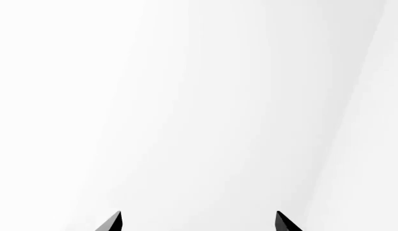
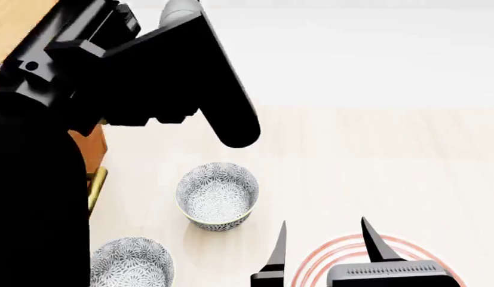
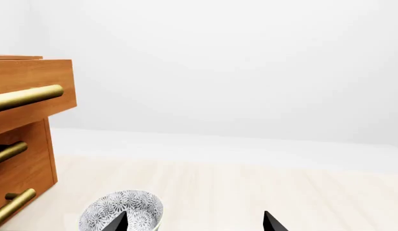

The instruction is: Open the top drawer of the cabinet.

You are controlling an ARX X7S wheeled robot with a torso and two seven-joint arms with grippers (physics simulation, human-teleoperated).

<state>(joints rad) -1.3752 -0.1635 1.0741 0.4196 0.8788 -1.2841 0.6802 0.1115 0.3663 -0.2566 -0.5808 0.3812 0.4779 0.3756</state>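
Note:
The cabinet (image 3: 25,163) stands at the edge of the right wrist view, orange-brown with three stacked fronts. The top drawer (image 3: 41,77) juts out beyond the two lower fronts, and its brass bar handle (image 3: 25,97) is free of any gripper. My right gripper (image 3: 195,224) is open and empty, low and well away from the drawer. My left gripper (image 1: 199,224) is open too and faces only a white wall. In the head view my left arm (image 2: 151,72) covers most of the cabinet (image 2: 91,149), and the right gripper (image 2: 327,245) sits near the bottom.
Two patterned bowls (image 2: 217,194) (image 2: 131,263) rest on the pale wood floor beside the cabinet; one bowl (image 3: 121,211) lies just past my right fingertips. A red-ringed plate (image 2: 310,266) lies under the right gripper. A lower brass handle (image 2: 97,185) sticks out.

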